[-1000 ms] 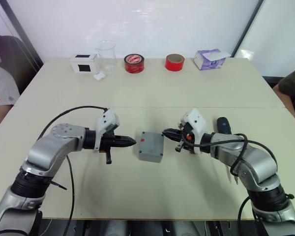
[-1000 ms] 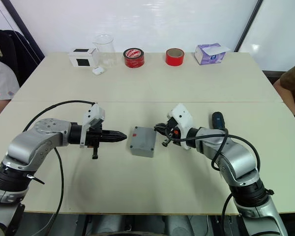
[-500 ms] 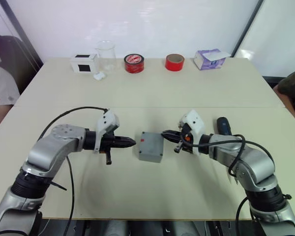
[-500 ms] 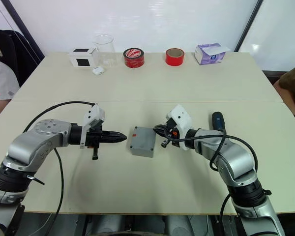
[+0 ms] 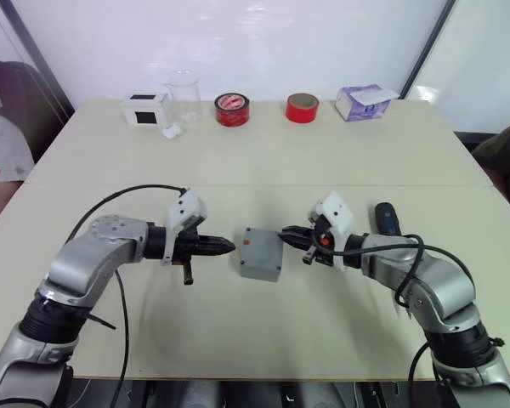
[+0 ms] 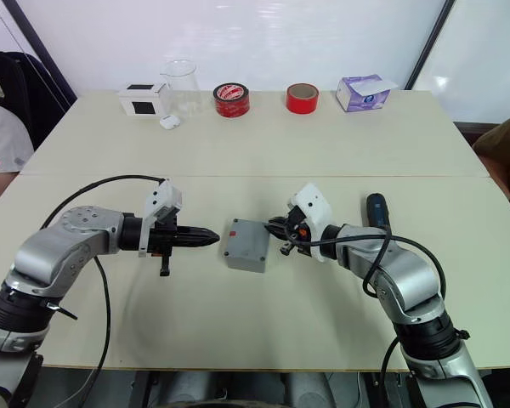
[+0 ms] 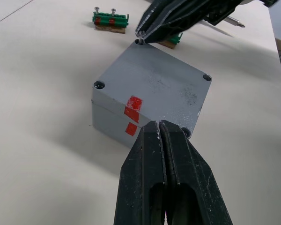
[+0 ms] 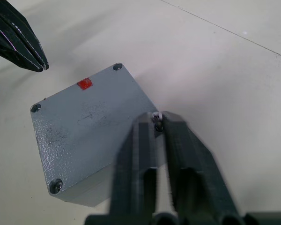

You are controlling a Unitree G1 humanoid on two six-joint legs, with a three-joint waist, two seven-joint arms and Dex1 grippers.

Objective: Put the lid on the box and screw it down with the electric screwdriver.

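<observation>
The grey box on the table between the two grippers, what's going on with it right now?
The lid already sits on the box. The right gripper is letting go of a small screw at one corner hole of the lid. The left gripper is shut and empty, pointing at the box's opposite side without touching it. The electric screwdriver lies on the table behind the right arm, untouched.

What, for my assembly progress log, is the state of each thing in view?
lid: seated on the box, closing it.
box: upright, covered.
screw: standing in a lid corner hole, between parted fingertips.
right gripper: opening, letting go of the screw.
left gripper: shut, empty, beside the box.
electric screwdriver: lying flat, unheld.
beaker: upright.
</observation>
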